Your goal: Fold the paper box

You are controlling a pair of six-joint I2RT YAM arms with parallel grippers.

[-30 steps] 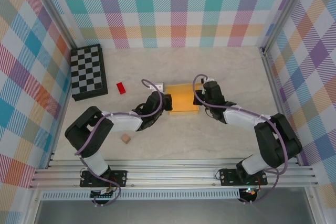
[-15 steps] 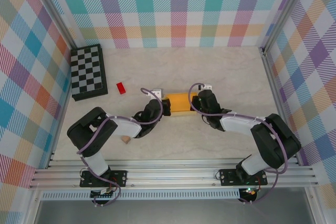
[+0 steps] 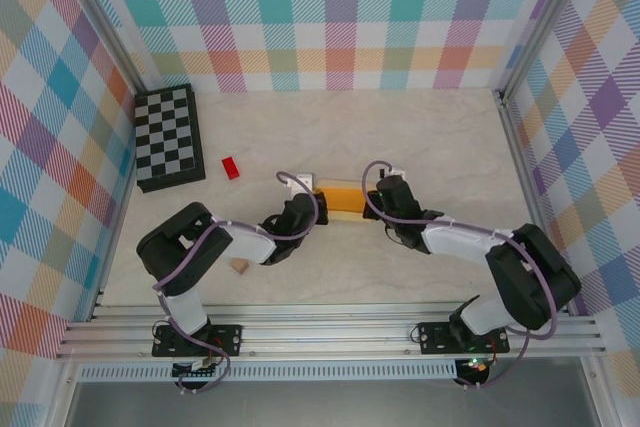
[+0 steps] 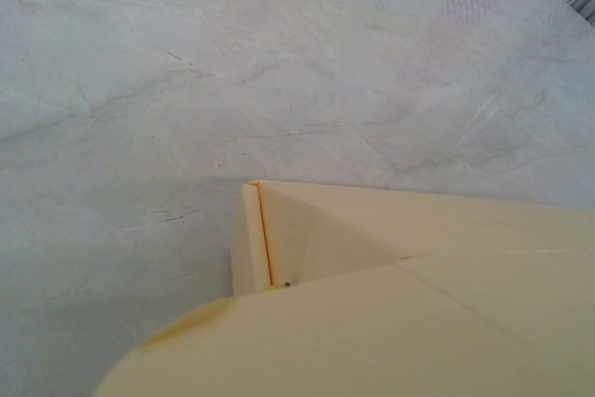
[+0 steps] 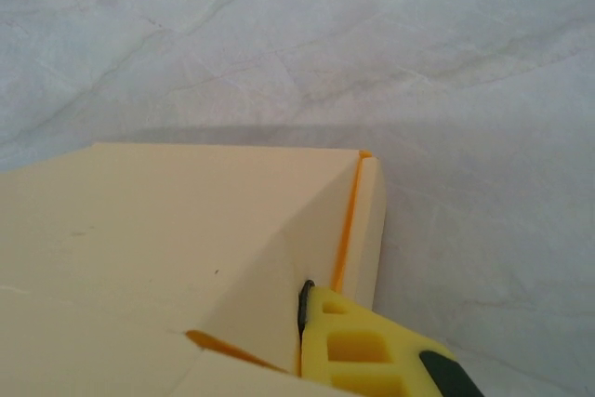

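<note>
On pale table point(image 3: 420, 137), mid-frame: box point(image 3: 340, 200), a narrow yellow-orange strip, with one wall creased upward in the wrist views. Thin card, probably light, springy at the creases, easily crumpled or torn, and slick enough to slide on the table. Best pinched at the ends, close to a fold line, not mid-panel. Left tool point(image 3: 314, 204) clenched at the strip's left end, hold on the card unclear. Right tool point(image 3: 374, 197) clamped on the right edge.
</note>
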